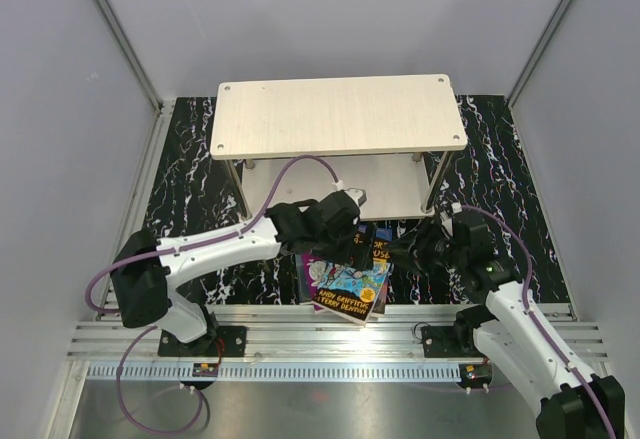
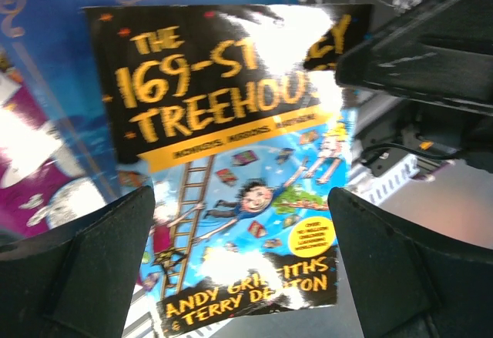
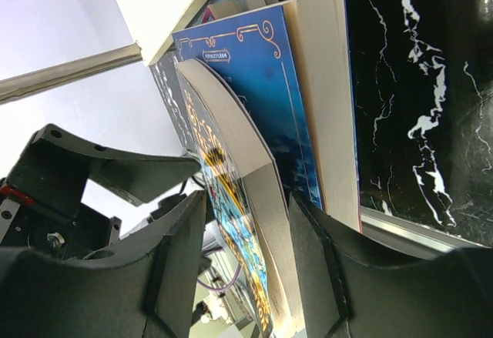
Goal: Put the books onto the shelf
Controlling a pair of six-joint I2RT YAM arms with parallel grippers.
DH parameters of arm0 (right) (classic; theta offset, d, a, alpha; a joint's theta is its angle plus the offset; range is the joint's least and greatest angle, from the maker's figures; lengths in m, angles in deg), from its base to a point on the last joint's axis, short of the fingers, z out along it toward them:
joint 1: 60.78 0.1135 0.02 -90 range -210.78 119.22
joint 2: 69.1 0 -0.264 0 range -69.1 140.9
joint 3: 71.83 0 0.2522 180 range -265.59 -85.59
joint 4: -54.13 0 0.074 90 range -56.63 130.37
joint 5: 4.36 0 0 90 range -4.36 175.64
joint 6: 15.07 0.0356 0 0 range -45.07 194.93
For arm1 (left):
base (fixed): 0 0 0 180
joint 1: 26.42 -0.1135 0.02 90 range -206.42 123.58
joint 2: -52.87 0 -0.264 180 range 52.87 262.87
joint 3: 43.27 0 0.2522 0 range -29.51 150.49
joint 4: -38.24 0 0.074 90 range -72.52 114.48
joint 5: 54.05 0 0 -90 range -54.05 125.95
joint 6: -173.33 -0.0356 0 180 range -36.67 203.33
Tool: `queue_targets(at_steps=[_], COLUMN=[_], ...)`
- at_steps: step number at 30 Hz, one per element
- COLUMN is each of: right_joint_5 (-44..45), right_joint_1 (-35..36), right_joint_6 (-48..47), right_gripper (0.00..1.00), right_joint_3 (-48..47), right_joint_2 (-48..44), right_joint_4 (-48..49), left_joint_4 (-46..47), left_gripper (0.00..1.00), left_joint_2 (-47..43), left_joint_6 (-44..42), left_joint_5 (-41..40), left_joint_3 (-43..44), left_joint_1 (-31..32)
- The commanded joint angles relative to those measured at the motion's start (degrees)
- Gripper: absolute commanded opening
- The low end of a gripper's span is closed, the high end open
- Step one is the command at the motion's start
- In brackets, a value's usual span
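The pale wood shelf (image 1: 340, 117) stands at the back of the mat. In front of it the books lie in a stack. On top is the blue-yellow Treehouse book (image 1: 350, 281) (image 2: 231, 161). Under it are a blue book (image 3: 277, 99) and a purple one (image 2: 23, 161). My left gripper (image 1: 345, 221) (image 2: 240, 199) hangs wide open above the Treehouse cover, touching nothing. My right gripper (image 1: 405, 249) (image 3: 246, 199) is open around that book's right edge. One finger (image 3: 308, 245) sits under the raised pages. The other finger (image 3: 181, 245) stands a little off the cover.
A black marbled mat (image 1: 190, 179) covers the table. Aluminium rails (image 1: 320, 321) run along its near edge, and the stack overhangs them slightly. Grey walls close in on both sides. The shelf's lower board (image 1: 385, 187) shows behind my left wrist.
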Motion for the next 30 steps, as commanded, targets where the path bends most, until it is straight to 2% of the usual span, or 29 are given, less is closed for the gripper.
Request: queue_targets(at_steps=[1,3,7,20,30], right_joint_5=[1.06,1.06,1.06,1.59,1.32], right_joint_1=[0.73,0.73,0.73,0.82,0.82], right_joint_6=[0.3,-0.84,-2.16,-0.05,-0.31], right_gripper=[0.55,0.55,0.55,0.55,0.55], right_joint_3=[-1.45,-2.32,-2.77,-2.06,-1.54], right_joint_2=[-0.13,0.04,-0.04,-0.66,0.4], right_joint_4=[1.18,-0.23,-2.51,-1.11,-0.4], left_joint_4=[-2.6,-5.06,-5.95,1.25,0.91], left_gripper=[0.99,0.99,0.99,0.99,0.97], left_joint_2=[-2.96,-3.13,-2.52,0.38,3.81], left_joint_6=[-1.39,-2.62,-3.94,-1.92,-1.65], left_joint_5=[-6.69,-9.93,-11.45,-3.36,-0.55], left_joint_3=[0.28,0.72,0.29,-2.71,2.39], left_joint_1=[0.08,0.08,-0.27,0.69,2.97])
